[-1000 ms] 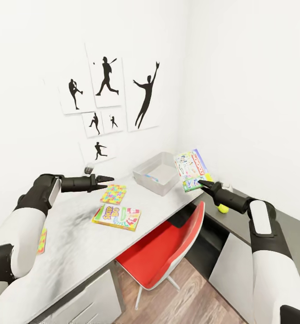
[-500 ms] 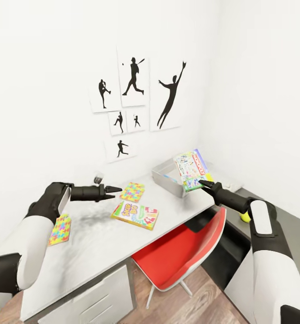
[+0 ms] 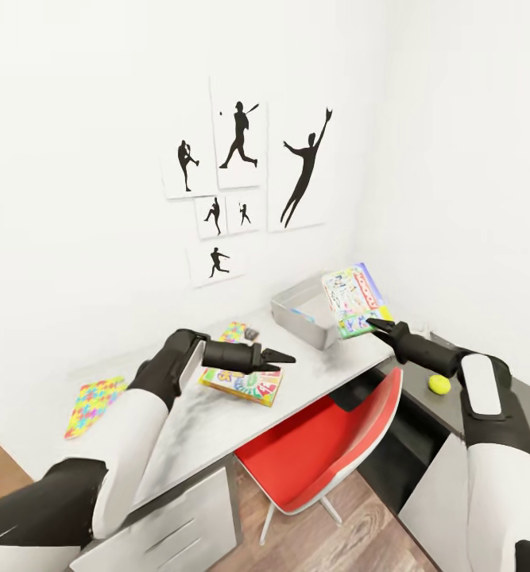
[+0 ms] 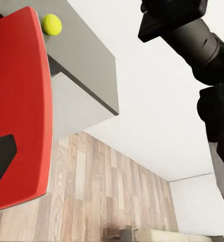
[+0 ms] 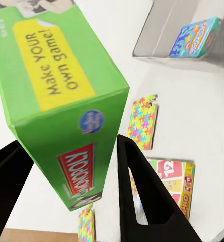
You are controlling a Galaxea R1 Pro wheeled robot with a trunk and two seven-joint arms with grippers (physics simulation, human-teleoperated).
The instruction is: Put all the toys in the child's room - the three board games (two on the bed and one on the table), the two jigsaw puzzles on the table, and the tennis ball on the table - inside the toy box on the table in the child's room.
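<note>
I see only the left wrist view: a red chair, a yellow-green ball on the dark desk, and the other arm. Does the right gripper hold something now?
Observer: Yes. The right gripper holds the green Monopoly box between its fingers.
Operator: Where is the toy box?
Observer: The toy box stands on the light grey table, near the corner of the walls; the Monopoly box is up beside its right end.
Operator: Is something inside already?
Observer: The blue board game is inside it.
</note>
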